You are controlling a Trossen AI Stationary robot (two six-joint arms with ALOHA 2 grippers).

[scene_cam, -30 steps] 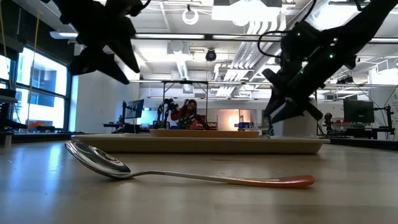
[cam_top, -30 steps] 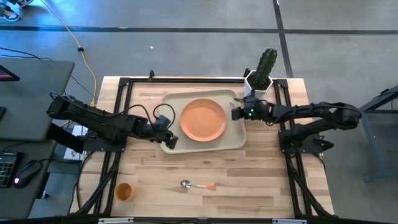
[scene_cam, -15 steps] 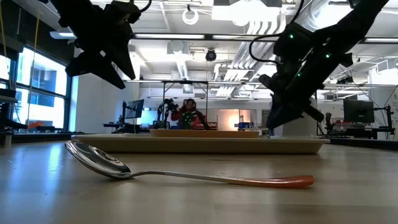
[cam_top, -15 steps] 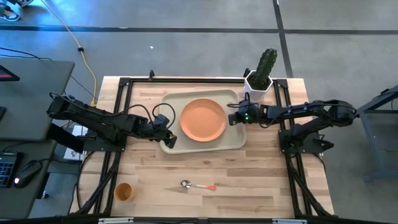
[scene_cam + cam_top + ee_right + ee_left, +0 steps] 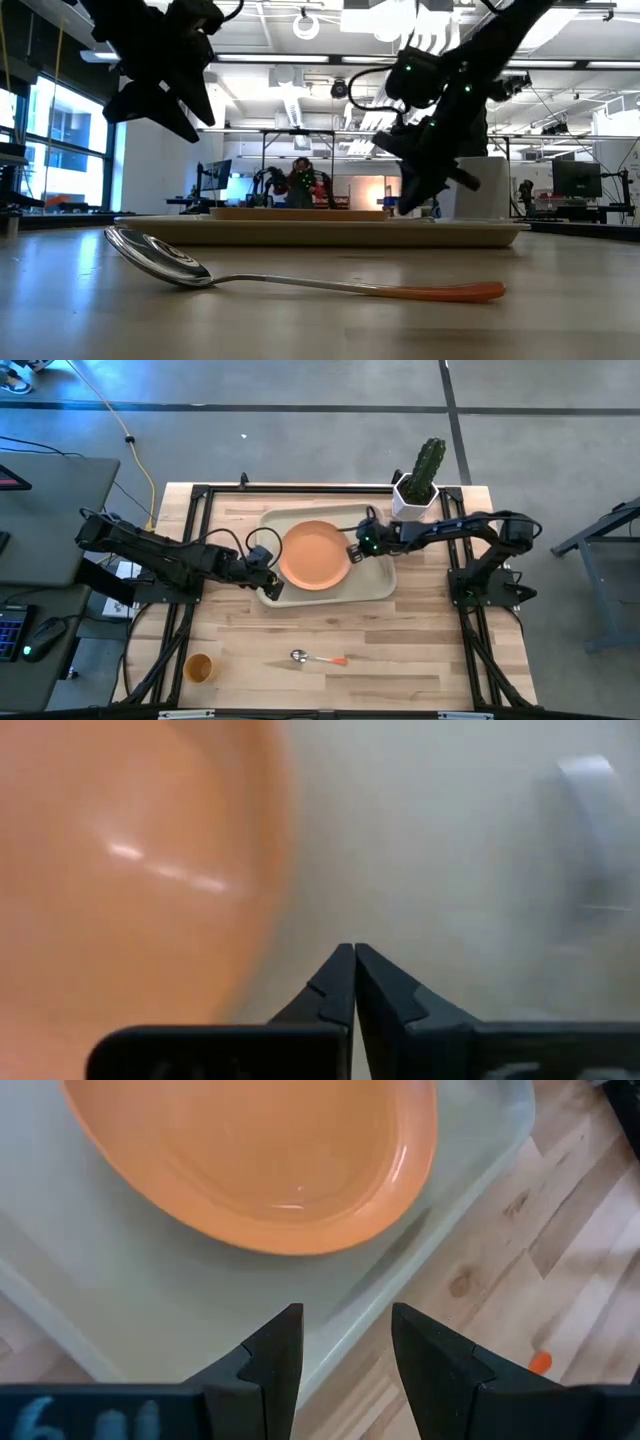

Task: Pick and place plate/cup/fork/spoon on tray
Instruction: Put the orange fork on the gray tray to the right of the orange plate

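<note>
Plate (image 5: pixel 314 557) slid left (right hand (image 5: pixel 356 549) beside).

No legible text, label, brand or sign is found on the table, the tableware or the room beyond. Pale marks on the left gripper's (image 5: pixel 345 1355) housing in the left wrist view resemble digits but are too blurred to read.

The orange plate (image 5: pixel 314 556) lies flat in the cream tray (image 5: pixel 377 586); cup (image 5: pixel 200 667) and spoon (image 5: pixel 317 657) rest apart on the near tabletop.
</note>
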